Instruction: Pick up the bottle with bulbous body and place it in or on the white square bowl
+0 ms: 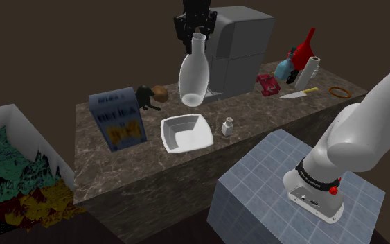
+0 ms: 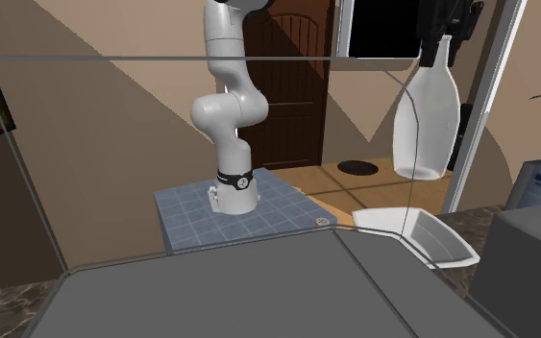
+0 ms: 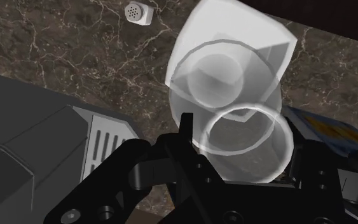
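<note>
Translucent white bottle (image 1: 195,75) hanging upright, clear of the table (image 1: 103,163), clamped at the neck by the pincer (image 1: 196,36).

Hovering high above the white square bowl (image 1: 186,133), apparently nearer its far rim than its middle, judging by the wrist view. Gripping only the slim neck, thus risking a swing of the bulbous body, or a slide down through the fingers, on any abrupt move. Risking, on release from this height, a bounce, a topple over the rim, or a knock to the small shaker (image 1: 227,126) just beside the bowl. Risking, on an off-centre descent, a strike on the bowl's wall and a shove toward the blue box (image 1: 120,119). Also risking a bump against the grey machine (image 1: 238,48) close behind.
</note>
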{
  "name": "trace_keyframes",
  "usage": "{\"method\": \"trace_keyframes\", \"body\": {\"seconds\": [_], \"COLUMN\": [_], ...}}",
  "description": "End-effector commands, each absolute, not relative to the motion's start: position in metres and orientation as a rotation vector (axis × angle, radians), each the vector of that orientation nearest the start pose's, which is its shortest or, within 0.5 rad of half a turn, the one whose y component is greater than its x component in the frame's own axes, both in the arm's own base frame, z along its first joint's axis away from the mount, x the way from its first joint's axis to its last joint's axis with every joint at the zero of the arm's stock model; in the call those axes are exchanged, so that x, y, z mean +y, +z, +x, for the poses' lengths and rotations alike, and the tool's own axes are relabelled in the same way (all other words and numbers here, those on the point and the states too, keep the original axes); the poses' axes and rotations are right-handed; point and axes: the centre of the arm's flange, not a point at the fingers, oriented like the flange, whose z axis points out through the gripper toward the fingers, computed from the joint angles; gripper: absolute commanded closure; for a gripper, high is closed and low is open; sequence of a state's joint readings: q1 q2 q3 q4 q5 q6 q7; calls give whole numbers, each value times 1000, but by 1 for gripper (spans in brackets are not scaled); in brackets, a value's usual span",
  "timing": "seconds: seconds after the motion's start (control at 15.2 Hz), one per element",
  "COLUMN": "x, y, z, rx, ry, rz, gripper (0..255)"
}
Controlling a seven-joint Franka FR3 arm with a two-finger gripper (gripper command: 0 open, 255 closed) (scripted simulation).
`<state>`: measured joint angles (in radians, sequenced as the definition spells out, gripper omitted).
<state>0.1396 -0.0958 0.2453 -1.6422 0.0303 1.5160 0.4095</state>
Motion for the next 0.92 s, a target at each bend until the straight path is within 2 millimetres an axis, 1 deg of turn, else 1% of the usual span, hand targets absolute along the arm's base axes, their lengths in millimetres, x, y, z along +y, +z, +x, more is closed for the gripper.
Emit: {"method": "trace_keyframes", "body": {"seconds": [0.0,0.07,0.86], "x": [227,238,238], "y": [642,644,581], "z": [488,492,492], "rx": [42,42,42], "ry": [52,52,52], "rz": [-3146,-3146,-3146], "gripper": [255,255,255]}}
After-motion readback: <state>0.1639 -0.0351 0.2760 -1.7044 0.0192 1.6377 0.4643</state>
